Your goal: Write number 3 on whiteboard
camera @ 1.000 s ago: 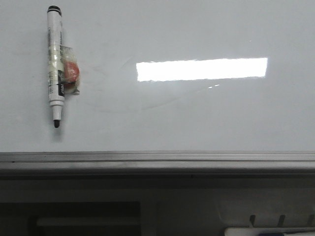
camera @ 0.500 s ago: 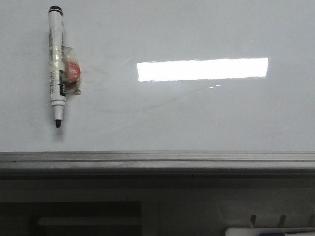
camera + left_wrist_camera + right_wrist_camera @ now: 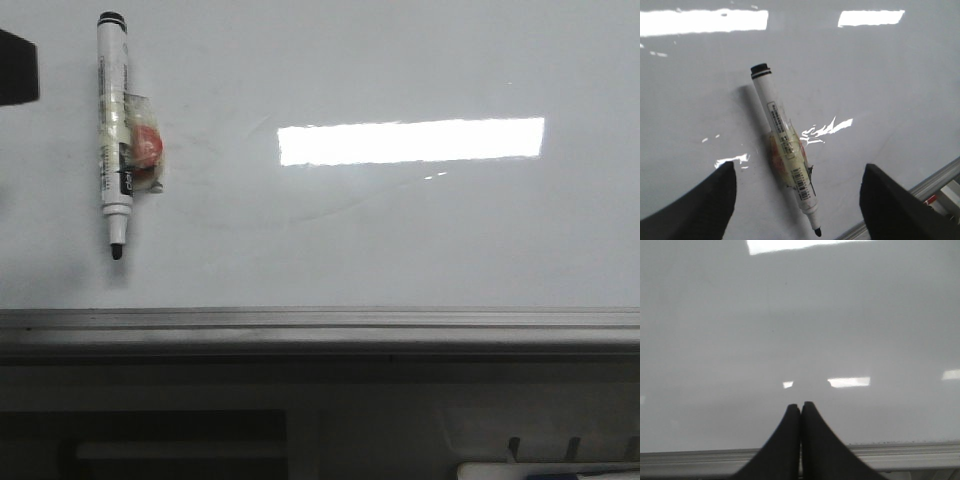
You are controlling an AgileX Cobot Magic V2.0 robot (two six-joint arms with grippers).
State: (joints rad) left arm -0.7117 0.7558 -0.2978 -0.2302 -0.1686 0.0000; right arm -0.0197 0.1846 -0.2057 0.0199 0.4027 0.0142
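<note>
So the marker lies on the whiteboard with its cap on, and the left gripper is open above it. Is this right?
Not quite. The marker is uncapped: the left wrist view shows its bare black tip pointing toward the board's rail. The rest holds: it lies on the whiteboard, and the left gripper is open above it.

Left pincer point(image 3: 15, 67) has entered at the board's edge.

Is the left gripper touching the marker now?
Apart. In the left wrist view the left gripper is open, its fingers on either side of the marker, with bare whiteboard between.
</note>
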